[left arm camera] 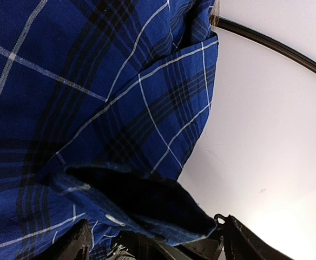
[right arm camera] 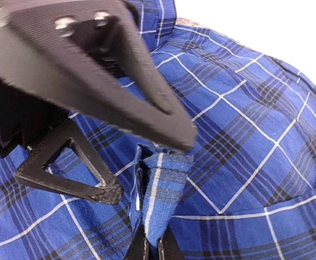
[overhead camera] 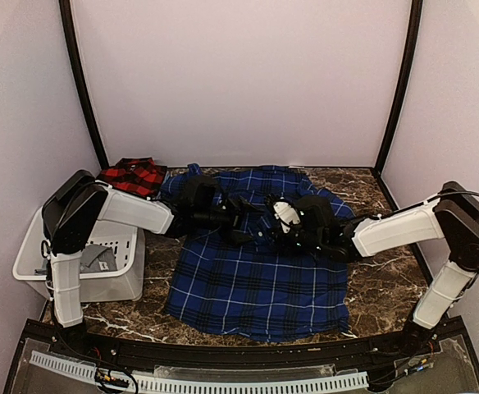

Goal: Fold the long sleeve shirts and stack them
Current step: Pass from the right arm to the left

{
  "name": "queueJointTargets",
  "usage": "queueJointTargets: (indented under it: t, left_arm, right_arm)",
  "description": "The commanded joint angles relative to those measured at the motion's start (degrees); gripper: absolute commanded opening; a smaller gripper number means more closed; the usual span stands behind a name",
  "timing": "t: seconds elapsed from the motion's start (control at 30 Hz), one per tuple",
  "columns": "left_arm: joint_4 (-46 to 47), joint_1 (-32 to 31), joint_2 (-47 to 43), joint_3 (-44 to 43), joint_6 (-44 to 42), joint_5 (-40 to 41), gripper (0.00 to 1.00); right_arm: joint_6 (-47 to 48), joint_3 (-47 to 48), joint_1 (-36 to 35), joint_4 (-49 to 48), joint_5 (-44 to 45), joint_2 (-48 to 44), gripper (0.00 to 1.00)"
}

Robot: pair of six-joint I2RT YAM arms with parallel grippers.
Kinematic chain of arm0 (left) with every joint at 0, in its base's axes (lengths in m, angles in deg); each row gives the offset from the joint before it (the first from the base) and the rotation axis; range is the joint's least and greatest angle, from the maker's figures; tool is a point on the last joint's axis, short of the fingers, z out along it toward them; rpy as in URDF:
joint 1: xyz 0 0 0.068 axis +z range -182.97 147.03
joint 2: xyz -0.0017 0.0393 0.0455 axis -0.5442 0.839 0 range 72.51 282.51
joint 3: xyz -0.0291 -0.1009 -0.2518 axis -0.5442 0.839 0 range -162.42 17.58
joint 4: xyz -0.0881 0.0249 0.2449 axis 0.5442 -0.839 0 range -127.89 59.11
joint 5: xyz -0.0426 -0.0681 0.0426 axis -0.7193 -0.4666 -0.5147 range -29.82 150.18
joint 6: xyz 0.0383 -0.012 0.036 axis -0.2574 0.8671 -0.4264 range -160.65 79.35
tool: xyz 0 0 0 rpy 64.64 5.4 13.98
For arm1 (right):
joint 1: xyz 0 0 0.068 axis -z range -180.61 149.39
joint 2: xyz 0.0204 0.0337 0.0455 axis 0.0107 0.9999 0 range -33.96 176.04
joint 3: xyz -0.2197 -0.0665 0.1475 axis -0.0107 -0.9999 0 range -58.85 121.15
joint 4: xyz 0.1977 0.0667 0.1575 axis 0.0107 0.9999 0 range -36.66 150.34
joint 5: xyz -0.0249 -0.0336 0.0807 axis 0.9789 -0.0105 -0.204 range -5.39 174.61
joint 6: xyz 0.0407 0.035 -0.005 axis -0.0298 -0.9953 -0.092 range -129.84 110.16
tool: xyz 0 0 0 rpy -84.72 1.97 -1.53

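Observation:
The dark blue plaid long sleeve shirt [overhead camera: 256,279] lies spread across the marble table, bunched at its far end. A red-and-black shirt [overhead camera: 133,175] sits crumpled at the far left. Both grippers meet over the blue shirt's upper middle. My right gripper [right arm camera: 151,246] is shut on a raised fold of the blue shirt [right arm camera: 163,184], which stands up from its fingertips. My left gripper [right arm camera: 147,165] is right by that fold, its two black fingers [right arm camera: 93,70] spread apart. In the left wrist view blue cloth [left arm camera: 93,108] drapes loosely between the wide jaws of the left gripper [left arm camera: 158,244].
A white plastic basket [overhead camera: 34,246] stands on the table's left side beside the left arm. Pale walls close in the back and both sides. Bare marble [overhead camera: 387,287] shows to the right of the blue shirt.

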Motion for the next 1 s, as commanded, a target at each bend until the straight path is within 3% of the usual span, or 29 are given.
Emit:
queueJointTargets:
  t: [0.0,0.3,0.5,0.57,0.77,0.97]
  left_arm:
    - [0.3,1.0,0.2,0.9,0.3,-1.1,0.83]
    - [-4.3,2.8,1.2,-0.3,-2.8,-2.4,0.83]
    - [-8.0,2.9,1.4,-1.0,-5.0,-3.0,0.76]
    - [-9.2,2.9,1.4,-1.6,-5.7,-3.2,0.71]
    - [-10.4,2.9,1.1,-1.7,-6.8,-3.7,0.42]
    - [-10.1,2.9,0.6,-2.1,-6.8,-4.0,0.2]
  right_arm:
    - [6.2,1.1,-2.0,-2.2,4.1,-0.8,0.04]
    - [13.4,3.5,-5.6,-1.5,9.6,2.1,0.02]
    - [17.1,5.1,-7.9,-1.5,13.4,4.2,0.02]
    - [17.6,5.3,-8.3,-1.5,14.3,4.7,0.02]
    - [17.7,5.4,-8.5,-1.7,16.0,5.0,0.04]
    - [16.8,5.7,-8.5,-1.5,16.4,5.1,0.06]
